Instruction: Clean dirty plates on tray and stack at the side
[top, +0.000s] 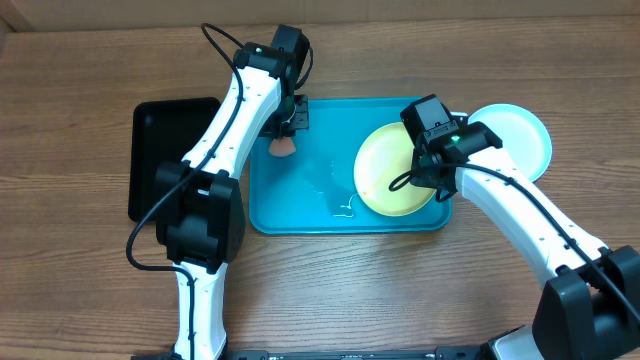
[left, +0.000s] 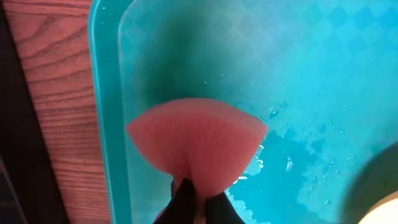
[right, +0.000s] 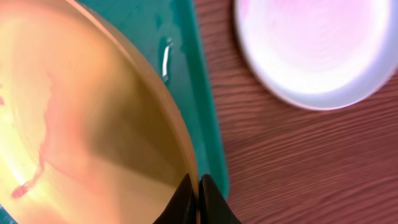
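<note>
overhead: right gripper (right: 198, 186) pinches yellow-green plate (top: 385, 170); left gripper (left: 196, 191) clamps sponge (top: 284, 148)

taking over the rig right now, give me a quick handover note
The left gripper is shut on the pink sponge above the tray's left part.
The right gripper is shut on the rim of the yellow-green plate, at the tray's right end, red smear on it.
Done: the white plate is on the table right of the tray; blue one unclear.
Left: wipe the yellow-green plate, stack it there.
</note>
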